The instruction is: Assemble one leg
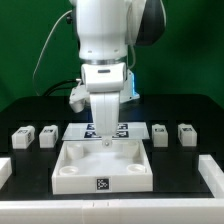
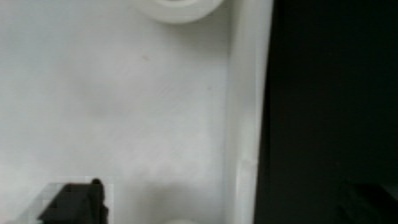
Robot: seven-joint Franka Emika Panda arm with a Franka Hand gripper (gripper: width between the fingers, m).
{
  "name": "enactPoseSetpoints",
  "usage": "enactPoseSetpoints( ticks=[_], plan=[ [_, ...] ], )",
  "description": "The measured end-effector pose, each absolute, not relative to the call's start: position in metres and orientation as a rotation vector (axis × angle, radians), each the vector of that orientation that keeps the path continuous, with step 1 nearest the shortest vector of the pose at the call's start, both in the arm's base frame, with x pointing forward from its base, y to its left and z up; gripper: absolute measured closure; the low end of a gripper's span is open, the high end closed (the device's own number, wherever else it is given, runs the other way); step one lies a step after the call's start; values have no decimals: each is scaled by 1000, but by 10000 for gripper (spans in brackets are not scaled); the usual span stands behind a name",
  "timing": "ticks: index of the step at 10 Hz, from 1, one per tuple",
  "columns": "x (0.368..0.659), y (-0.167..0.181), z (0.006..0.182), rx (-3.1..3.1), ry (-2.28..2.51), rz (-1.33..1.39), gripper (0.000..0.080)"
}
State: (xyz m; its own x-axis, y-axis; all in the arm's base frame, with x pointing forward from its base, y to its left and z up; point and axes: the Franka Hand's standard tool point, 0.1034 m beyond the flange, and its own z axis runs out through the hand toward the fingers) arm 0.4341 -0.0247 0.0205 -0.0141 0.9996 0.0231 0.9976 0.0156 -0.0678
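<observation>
Four small white legs with marker tags lie on the black table. Two are at the exterior view's left (image 1: 22, 137) (image 1: 47, 134) and two at its right (image 1: 159, 132) (image 1: 186, 132). My gripper (image 1: 104, 138) hangs over the back part of the large white tray (image 1: 70, 172), near its far rim, away from all the legs. In the wrist view the gripper (image 2: 222, 210) is open and empty. One dark fingertip (image 2: 71, 203) is over the tray floor (image 2: 107, 110) and the other is over the black table. A round corner recess (image 2: 178, 8) shows in the tray.
The marker board (image 1: 124, 129) lies just behind the tray, partly hidden by my gripper. White rails stand at the table's left (image 1: 4, 170) and right (image 1: 212, 172) edges. The tray's raised rim (image 2: 251, 120) runs beside the black table (image 2: 338, 100).
</observation>
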Motion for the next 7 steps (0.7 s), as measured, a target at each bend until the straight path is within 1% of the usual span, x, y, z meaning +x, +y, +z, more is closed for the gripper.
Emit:
enactPoseSetpoints(
  ticks=[1, 2, 4, 5, 6, 7],
  plan=[
    [431, -26, 12, -2163, -2178, 49, 150],
    [429, -31, 7, -2175, -2164, 47, 150],
    [428, -32, 7, -2180, -2155, 51, 150],
    [428, -32, 6, -2180, -2154, 52, 278],
    [428, -32, 6, -2180, -2154, 52, 455],
    [428, -32, 6, -2180, -2153, 53, 455]
  ],
)
